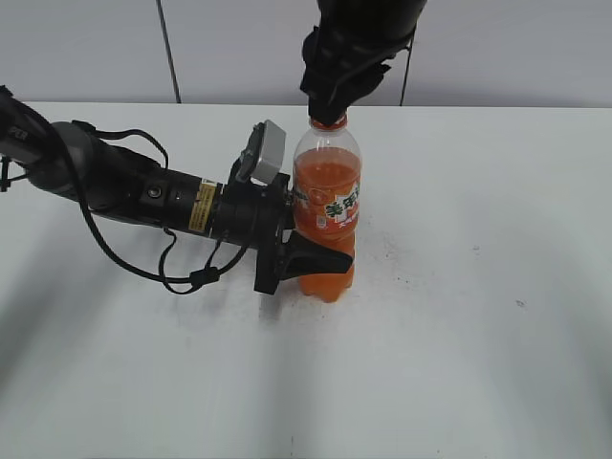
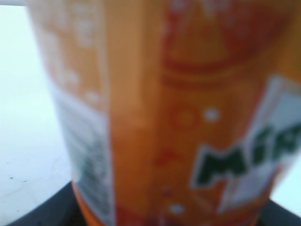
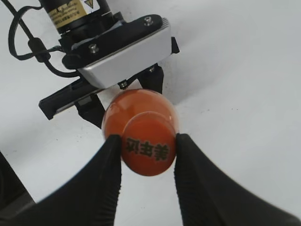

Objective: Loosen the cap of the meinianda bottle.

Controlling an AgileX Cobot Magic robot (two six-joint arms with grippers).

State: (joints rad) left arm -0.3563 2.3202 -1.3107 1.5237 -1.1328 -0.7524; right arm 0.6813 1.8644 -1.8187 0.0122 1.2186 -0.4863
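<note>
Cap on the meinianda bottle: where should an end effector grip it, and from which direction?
Grip the cap on its round sides, coming straight down from above. The meinianda bottle stands upright, so the cap faces up with its sides free. The right end effector already sits there, a finger on each opposite side. The left end effector clamps the body low, likely steadying it against the twist.

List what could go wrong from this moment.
1. The right claw pinches the cap only at two sides; its fingers may slip when turning.
2. The left claw grips the bottle low, so the bottle could spin or tilt under torque.
</note>
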